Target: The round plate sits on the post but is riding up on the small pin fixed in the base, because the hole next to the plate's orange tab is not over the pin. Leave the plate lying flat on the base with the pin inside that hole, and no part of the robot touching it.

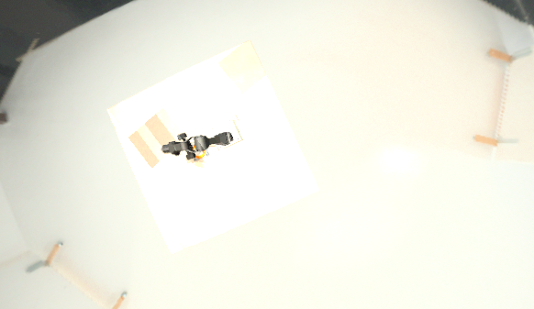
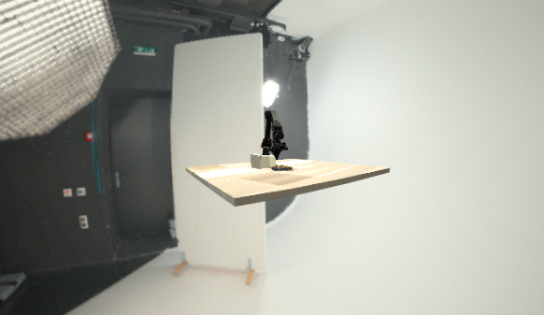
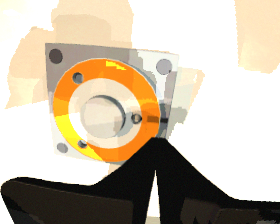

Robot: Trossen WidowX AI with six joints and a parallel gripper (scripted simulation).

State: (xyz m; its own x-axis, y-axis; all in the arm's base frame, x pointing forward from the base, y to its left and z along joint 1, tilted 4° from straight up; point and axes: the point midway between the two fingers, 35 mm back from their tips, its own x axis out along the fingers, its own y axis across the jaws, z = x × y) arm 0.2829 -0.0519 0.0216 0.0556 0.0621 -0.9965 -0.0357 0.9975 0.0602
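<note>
While the arm leans low over the tabletop, the hand has its two black fingers pressed together into a single wedge, with nothing between them. The tip of that wedge sits right at the plate's rim, on the side where the dark tab sticks out; whether it actually touches the tab cannot be made out. Just inward of the tip, beside the tab, is a small hole — I cannot tell if the pin is inside it.

The plate is an orange ring around a pale post, lying on a grey square base directly ahead of the fingers. Dark screw holes mark the base's corners beyond and to either side of the plate.

From across the room the plate is only a small dark disc under the hand, next to a pale block at the arm's foot.
</note>
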